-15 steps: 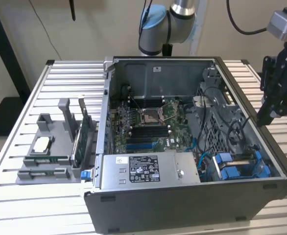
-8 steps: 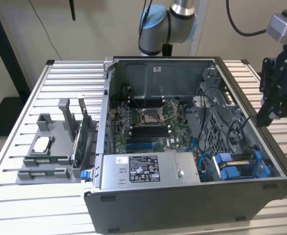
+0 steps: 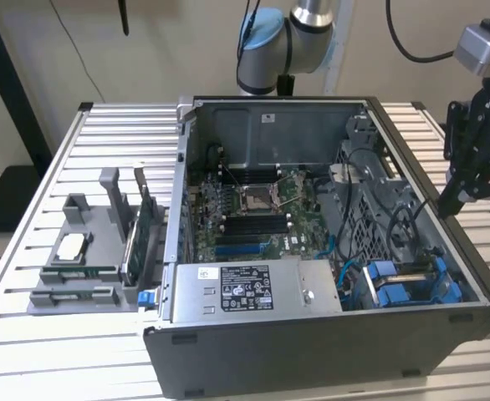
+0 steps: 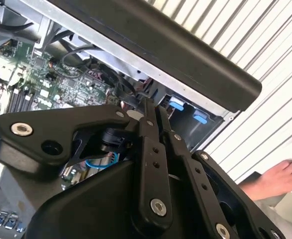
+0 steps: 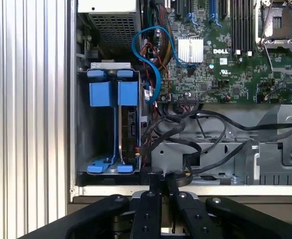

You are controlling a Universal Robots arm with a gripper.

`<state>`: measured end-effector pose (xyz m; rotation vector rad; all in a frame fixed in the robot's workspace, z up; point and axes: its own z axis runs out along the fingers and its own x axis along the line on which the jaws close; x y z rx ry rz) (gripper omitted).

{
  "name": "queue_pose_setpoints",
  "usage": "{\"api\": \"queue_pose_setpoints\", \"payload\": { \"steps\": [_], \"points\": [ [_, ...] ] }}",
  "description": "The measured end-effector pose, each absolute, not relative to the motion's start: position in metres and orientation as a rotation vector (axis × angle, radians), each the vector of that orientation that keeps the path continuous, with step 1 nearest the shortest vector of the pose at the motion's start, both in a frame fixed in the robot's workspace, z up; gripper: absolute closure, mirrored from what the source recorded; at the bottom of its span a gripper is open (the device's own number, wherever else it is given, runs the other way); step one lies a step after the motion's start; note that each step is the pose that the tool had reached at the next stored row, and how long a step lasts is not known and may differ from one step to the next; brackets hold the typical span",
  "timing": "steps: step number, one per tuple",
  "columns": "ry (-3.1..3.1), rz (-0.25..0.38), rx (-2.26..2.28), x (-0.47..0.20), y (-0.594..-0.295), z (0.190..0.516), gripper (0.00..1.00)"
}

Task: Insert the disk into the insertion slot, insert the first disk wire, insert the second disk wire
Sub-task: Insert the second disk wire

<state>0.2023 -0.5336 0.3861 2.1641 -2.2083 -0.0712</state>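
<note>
The disk (image 5: 131,127) stands on edge in its blue carrier (image 5: 112,93) inside the insertion slot (image 5: 83,129), the grey drive bay in a corner of the open computer case. In the exterior view the blue carrier (image 3: 405,284) shows in the case's near right corner. My gripper (image 3: 448,203) hangs just outside the case's right wall, above and behind the bay. Its black fingers (image 5: 151,181) are closed on a black disk wire at their tips, and in the second wrist view the gripper (image 4: 149,103) looks the same. A blue wire (image 5: 145,55) and black wires (image 5: 186,130) loop beside the bay; where they end is hidden.
A grey labelled power-supply box (image 3: 245,288) fills the case's front. The green motherboard (image 3: 253,209) lies behind it. A grey fixture (image 3: 82,267) with loose parts stands at the exterior view's left on the slatted table (image 3: 28,351). A person's hand (image 4: 280,179) rests near the case.
</note>
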Motion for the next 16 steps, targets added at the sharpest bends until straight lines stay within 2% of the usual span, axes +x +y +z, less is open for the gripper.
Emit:
{"api": "queue_pose_setpoints", "payload": {
  "steps": [16],
  "points": [
    [-2.215,-0.084,2.169,0.185,-0.534,0.393,0.84]
  ]
}}
